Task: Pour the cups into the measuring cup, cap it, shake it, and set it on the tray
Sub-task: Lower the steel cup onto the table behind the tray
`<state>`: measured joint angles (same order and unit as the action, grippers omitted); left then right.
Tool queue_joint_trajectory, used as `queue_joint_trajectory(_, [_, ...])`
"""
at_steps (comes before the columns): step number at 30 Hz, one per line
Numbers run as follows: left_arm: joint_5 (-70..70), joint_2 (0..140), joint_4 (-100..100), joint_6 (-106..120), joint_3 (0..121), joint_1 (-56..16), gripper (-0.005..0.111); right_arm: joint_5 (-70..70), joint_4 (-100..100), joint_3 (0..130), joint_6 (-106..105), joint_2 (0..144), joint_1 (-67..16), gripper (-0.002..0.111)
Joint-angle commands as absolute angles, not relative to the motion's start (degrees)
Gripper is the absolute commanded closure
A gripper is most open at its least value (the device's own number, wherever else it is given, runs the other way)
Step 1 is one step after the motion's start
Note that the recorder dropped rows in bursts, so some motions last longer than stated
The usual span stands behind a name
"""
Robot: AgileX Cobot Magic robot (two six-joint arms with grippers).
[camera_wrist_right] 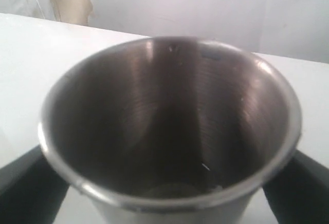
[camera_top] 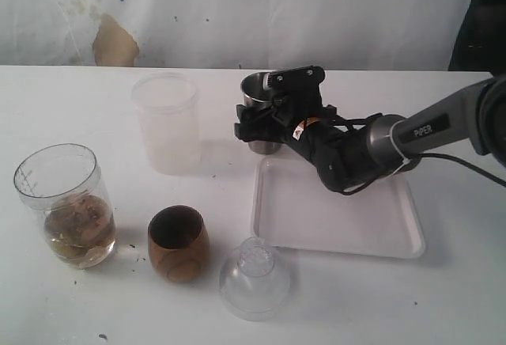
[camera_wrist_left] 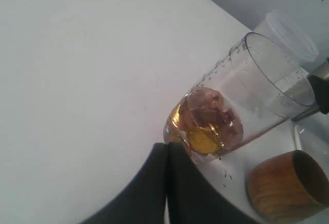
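Note:
The clear measuring cup (camera_top: 62,202) stands upright at the left with gold and brown pieces in its bottom. It shows in the left wrist view as the measuring cup (camera_wrist_left: 247,95), just beyond my left gripper (camera_wrist_left: 167,149), which is shut and empty. That gripper is out of the exterior view. The brown wooden cup (camera_top: 178,244) stands upright to the right of the measuring cup. My right gripper (camera_top: 265,115) is shut on the steel tumbler (camera_top: 259,92), upright just past the white tray's (camera_top: 336,238) far-left corner. Dark fingers (camera_wrist_right: 23,183) flank the tumbler (camera_wrist_right: 169,126).
A frosted whitish plastic cup (camera_top: 166,122) stands behind the wooden cup, left of the tumbler. A clear domed lid (camera_top: 254,278) lies near the front edge, beside the tray's near-left corner. My right arm (camera_top: 379,143) stretches over the tray's back part.

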<state>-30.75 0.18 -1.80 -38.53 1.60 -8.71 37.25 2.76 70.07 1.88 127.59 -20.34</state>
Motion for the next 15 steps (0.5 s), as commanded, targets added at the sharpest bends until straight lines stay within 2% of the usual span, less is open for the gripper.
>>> queue_joint_trajectory(1, [-30.0,0.0,-1.8,-38.5,1.7,-8.6,0.107,31.7,2.9,69.8,2.5,124.7,-19.9,0.020])
queue_joint_trajectory(7, [-30.0,0.0,-1.8,-38.5,1.7,-8.6,0.107,19.7,2.9,68.8,6.5,120.9,-19.9,0.020])
queue_joint_trajectory(15, [-30.0,0.0,-1.8,-38.5,1.7,-8.6,0.107,14.0,2.8,62.3,6.5,113.5,-19.9,0.020])
